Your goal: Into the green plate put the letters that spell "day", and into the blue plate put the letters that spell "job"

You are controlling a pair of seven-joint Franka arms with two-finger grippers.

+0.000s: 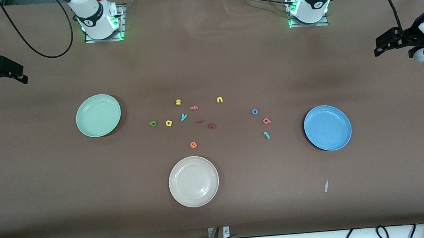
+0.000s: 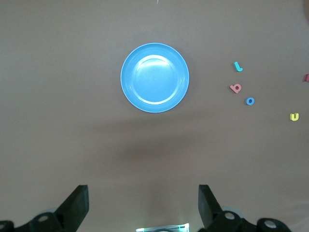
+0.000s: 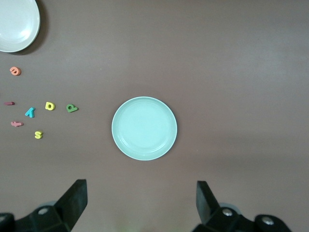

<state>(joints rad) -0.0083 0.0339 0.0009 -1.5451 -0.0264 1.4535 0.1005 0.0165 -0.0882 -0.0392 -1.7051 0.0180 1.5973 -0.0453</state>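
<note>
The green plate (image 1: 98, 115) (image 3: 144, 128) lies bare toward the right arm's end. Beside it, mid-table, lie the dark green "d" (image 1: 153, 123) (image 3: 71, 108), yellow "a" (image 1: 169, 123) (image 3: 50, 106) and light blue "y" (image 1: 183, 116) (image 3: 30, 112). The blue plate (image 1: 327, 127) (image 2: 154, 77) lies bare toward the left arm's end, with the blue "o" (image 1: 255, 111) (image 2: 250, 101), salmon "b" (image 1: 267, 120) (image 2: 235, 88) and teal "j" (image 1: 267, 135) (image 2: 237, 66) beside it. My right gripper (image 1: 17, 72) (image 3: 141, 189) and left gripper (image 1: 380, 43) (image 2: 143, 191) hang open and hold nothing, each high over its own end of the table.
A cream-white plate (image 1: 193, 181) lies nearest the front camera. Other letters sit mid-table: yellow "s" (image 1: 178, 102), pink "f" (image 1: 194, 107), yellow "u" (image 1: 220, 100), orange "e" (image 1: 193, 145) and two dark red pieces (image 1: 212, 126). A paper scrap (image 1: 326, 185) lies near the front edge.
</note>
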